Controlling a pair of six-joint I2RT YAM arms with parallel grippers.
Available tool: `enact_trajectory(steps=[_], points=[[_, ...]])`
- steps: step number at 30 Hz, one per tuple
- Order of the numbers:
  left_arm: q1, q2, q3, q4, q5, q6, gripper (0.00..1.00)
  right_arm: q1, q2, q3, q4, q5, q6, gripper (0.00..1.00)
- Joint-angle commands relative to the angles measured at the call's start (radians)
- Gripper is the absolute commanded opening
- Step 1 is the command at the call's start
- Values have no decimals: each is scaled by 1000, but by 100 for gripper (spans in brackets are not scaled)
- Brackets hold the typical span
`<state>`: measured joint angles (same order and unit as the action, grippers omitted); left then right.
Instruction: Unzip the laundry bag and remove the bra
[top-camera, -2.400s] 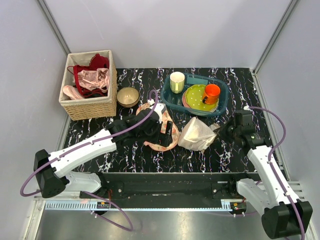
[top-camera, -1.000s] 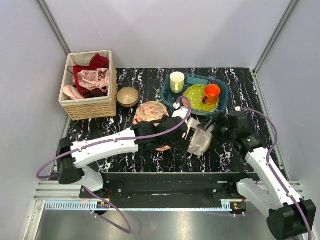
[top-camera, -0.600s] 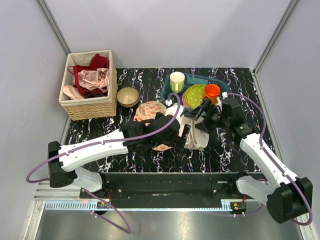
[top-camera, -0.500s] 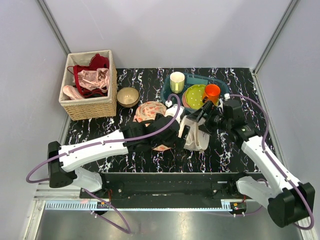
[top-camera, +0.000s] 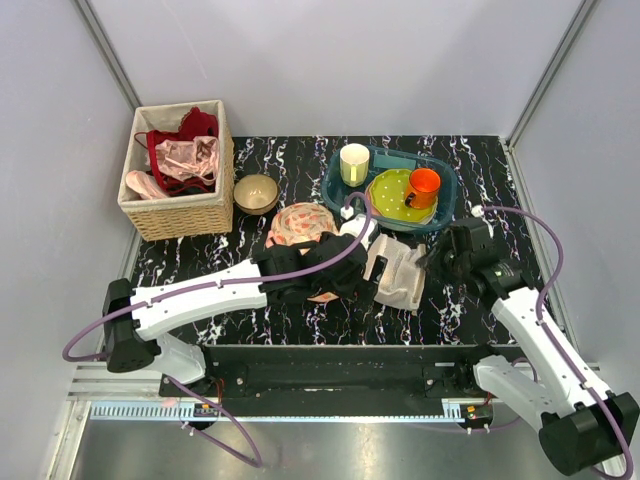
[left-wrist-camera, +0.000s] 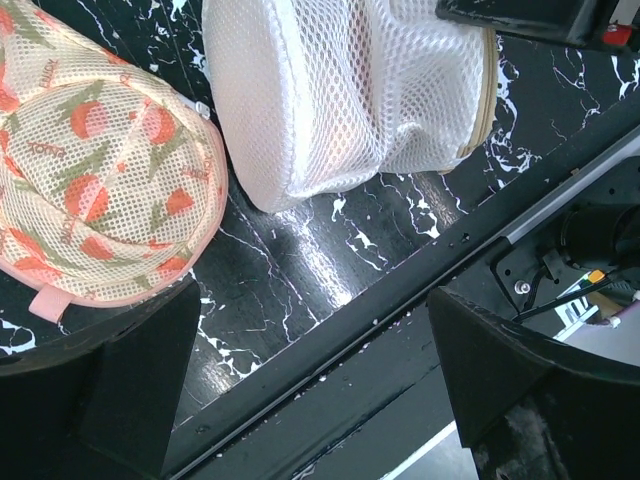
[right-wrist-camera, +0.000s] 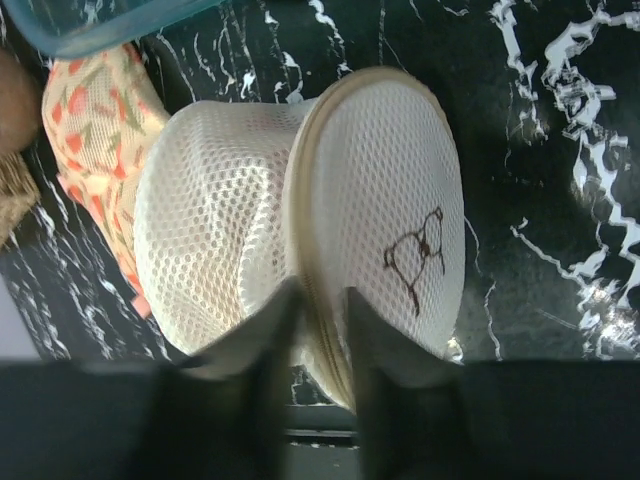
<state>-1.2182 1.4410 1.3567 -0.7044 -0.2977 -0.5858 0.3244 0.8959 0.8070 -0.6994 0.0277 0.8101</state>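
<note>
- The laundry bag (top-camera: 398, 275) lies on its side on the bench (top-camera: 480, 160), centre-near, with its flat round face turned right. Half a second ago it stood tipped up and further away, against the tray.
- The right arm has pulled back from above the bag to its right side. The right fingers (right-wrist-camera: 262, 345), spread wide a second ago, are now drawn in on the zip rim (right-wrist-camera: 297, 200), which fills the gap between them.
- The left fingers (left-wrist-camera: 110, 380) are wide apart with nothing between them, well above the bench just left and near of the bag, as they were a second ago.
- Judgement: the rim is pinched but the zip reads as closed. I cannot make out the puller, and the bra cannot be made out through the mesh. Unzipping has not begun.
- Edges: the bench's near lip runs just near of the bag. The floral pouch (left-wrist-camera: 100, 190) touches or nearly touches its left side. The blue tray (right-wrist-camera: 110, 25) sits just beyond it.
- Room: bare bench shows right of the bag and along the near-left strip. The basket (top-camera: 180, 215) is well apart at far left.
</note>
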Motion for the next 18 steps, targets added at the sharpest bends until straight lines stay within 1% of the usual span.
enact_trajectory(steps=[1,3,5,8,10,13,15,16,18], points=[[-4,-10,13,42,17,-9,99,-4,-67,-19,-25,72,11,19],[-6,-19,18,37,3,-6,99,-4,-90,-16,-25,67,14,1],[-6,-24,27,37,3,1,99,-4,-106,-12,-20,35,21,0],[-4,-19,50,39,32,7,99,-7,-94,-15,20,-63,67,0],[-7,-8,62,57,74,14,99,-4,-69,-20,66,-144,135,0],[-21,1,59,98,124,20,99,-2,-43,-20,127,-211,230,0],[-44,-1,52,141,153,27,99,-2,-29,-16,155,-221,280,0],[-52,1,36,160,161,35,97,-2,-8,0,162,-227,287,0],[-63,9,21,206,193,43,97,-4,18,21,167,-239,300,0]])
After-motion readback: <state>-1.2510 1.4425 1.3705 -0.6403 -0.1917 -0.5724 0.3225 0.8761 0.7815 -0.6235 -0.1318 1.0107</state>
